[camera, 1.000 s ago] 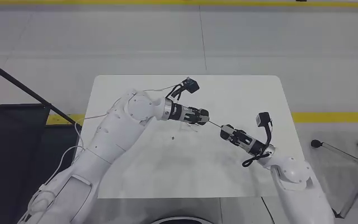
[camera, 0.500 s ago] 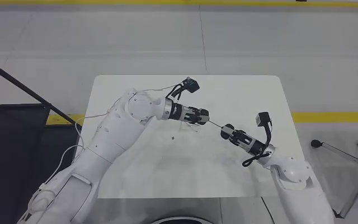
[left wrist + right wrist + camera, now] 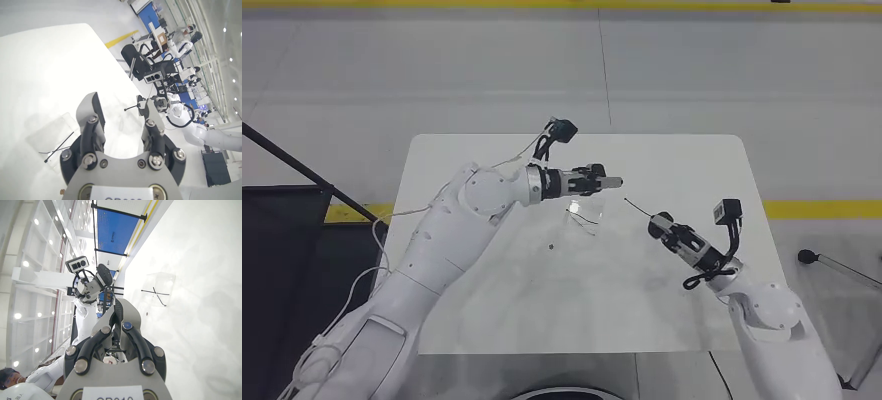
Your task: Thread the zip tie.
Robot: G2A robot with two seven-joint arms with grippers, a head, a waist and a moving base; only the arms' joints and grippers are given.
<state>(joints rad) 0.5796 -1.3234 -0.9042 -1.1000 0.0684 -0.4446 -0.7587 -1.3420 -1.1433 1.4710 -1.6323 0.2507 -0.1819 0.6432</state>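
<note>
Over the middle of the white table (image 3: pixel 492 300), the left gripper (image 3: pixel 610 182) hangs with its jaws spread wide and nothing between them. From its own wrist camera the two fingers (image 3: pixel 97 108) stand well apart, their dark pads facing each other across bare tabletop, touching nothing.

Just beside it, toward the table's right side, the right gripper (image 3: pixel 654 222) is clamped shut on a black zip tie (image 3: pixel 635 207). The tie sticks out of the closed fingertips as a thin straight strip, and its free end points at the left gripper. A clear gap lies between that end and the open jaws, so the tie touches only the right gripper. Seen from the left wrist, the tie (image 3: pixel 130 108) juts from the far gripper above the table, with a small knob at its free end. In the right wrist view the fingers (image 3: pixel 118 313) are pressed together and the grip point itself is hidden.

Below the left gripper a clear box (image 3: pixel 580 210) sits on the table, apart from both grippers. Inside it lie a few loose ties (image 3: pixel 157 293), black and crossed over one another.
</note>
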